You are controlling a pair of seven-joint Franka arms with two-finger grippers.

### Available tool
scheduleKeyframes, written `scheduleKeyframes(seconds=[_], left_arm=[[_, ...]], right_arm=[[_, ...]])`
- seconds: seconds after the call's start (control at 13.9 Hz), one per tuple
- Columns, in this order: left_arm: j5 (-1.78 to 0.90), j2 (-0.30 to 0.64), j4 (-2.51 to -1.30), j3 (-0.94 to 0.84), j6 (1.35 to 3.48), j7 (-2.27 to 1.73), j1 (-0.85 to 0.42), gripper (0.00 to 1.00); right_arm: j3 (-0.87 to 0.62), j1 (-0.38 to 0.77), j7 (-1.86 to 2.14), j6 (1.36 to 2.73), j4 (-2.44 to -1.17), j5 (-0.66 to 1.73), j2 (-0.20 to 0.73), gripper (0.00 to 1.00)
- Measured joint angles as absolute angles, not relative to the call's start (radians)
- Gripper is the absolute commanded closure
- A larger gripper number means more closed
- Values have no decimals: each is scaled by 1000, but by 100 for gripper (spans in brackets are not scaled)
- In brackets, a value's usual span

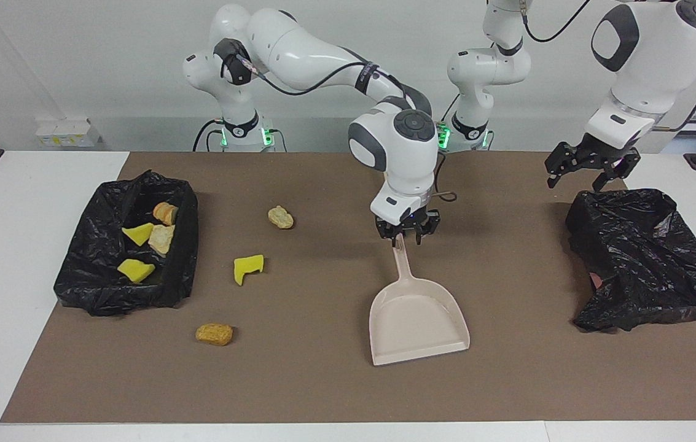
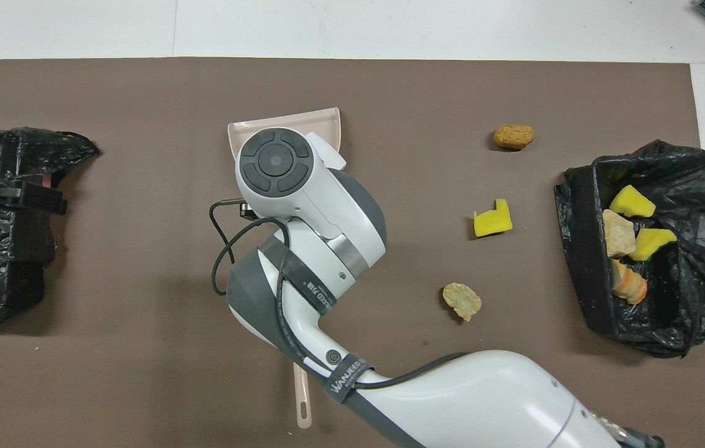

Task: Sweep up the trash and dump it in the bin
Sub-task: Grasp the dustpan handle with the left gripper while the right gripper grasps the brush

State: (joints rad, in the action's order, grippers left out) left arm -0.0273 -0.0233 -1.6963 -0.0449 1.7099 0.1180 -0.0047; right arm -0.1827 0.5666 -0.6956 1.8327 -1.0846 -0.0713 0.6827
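Right tool: right tool (image 1: 406,236) sits over the top end of the dustpan handle, mid-counter; its fingers look parted, but how far they are from the handle, or whether they touch it, I cannot tell.
Dustpan: beige dustpan (image 1: 418,319) lies flat on the brown mat (image 1: 335,380), handle toward the robots, scoop empty.
Overhead cover: the right arm's wrist hides most of the dustpan from above; only the scoop's edge (image 2: 284,121) and the handle's end show.
Left tool: left tool (image 1: 587,169) hangs released, fingers spread, over the crumpled black bag (image 1: 642,258) at the left arm's end of the counter; that arm waits.
Loose trash: yellow sponge chunk (image 1: 248,268), pale bread-like lump (image 1: 281,217) nearer the robots, orange-brown lump (image 1: 214,334) farther from them; all lie on the mat well apart from the dustpan, toward the right arm's end.
Bin: black-lined bin (image 1: 96,288) at the right arm's end holds two yellow chunks (image 1: 136,270) and two tan lumps (image 1: 162,238).
In the way: open mat lies between dustpan and loose scraps.
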Motion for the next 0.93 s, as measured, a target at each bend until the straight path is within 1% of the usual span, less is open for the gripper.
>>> scheduleKeyframes(seconds=[0.14,0.22,0.36,0.5,0.57,0.72,0.79,0.93], left_arm=[[-27,-21,-1704,-47,1726,116,-29,0],[-28,-17,-1710,-47,1739,109,-46,0],[-28,-1,-1723,-49,1783,52,-93,0],[-28,26,-1743,-51,1854,-40,-154,0],[-28,44,-1752,-51,1894,-92,-184,0],[-28,86,-1763,-52,1975,-204,-245,0],[-28,110,-1764,-53,2009,-255,-276,0],[-28,164,-1767,-53,2073,-358,-340,0]], right_arm=[[-183,557,-696,1760,-1141,-27,594,14],[-183,553,-695,1733,-1198,-9,532,5],[-185,557,-696,1716,-1345,10,409,6],[-189,576,-696,1724,-1519,63,294,8],[-190,594,-696,1754,-1600,86,250,8],[-190,636,-696,1869,-1751,109,184,9],[-190,661,-696,1922,-1817,112,166,10],[-190,714,-718,2021,-1922,114,158,10]])
